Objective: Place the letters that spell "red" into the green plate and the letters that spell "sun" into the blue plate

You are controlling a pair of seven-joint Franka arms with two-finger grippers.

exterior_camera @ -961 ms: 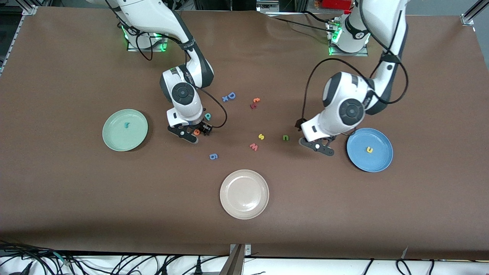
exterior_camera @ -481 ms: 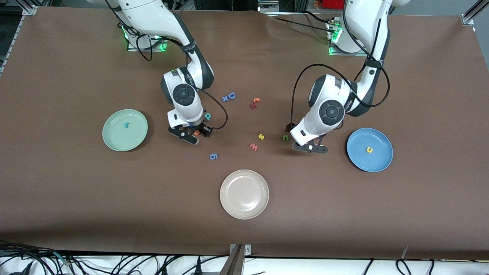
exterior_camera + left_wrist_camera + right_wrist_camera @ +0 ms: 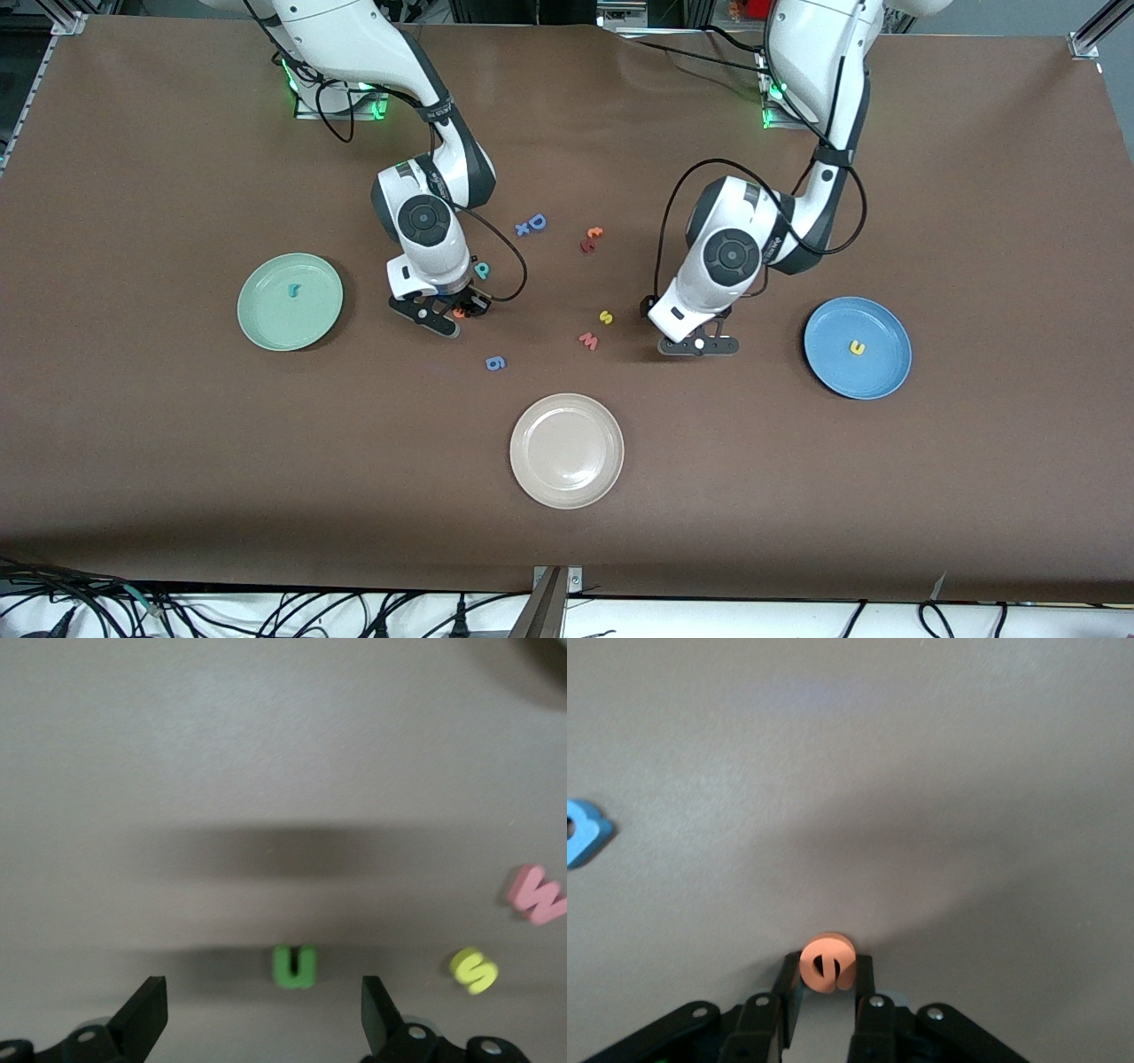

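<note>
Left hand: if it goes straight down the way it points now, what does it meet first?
Probably the dark green "n", lying on the table between the open left hand's fingers; depth is unclear.

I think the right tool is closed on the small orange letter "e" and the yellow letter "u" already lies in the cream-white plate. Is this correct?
Not fully. The yellow letter "u" lies in the round blue plate, as the front view shows. The right tool is indeed closed on the small orange letter "e".

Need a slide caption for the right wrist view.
Right gripper pinching the orange "e" on the table; blue "g" nearby.
</note>
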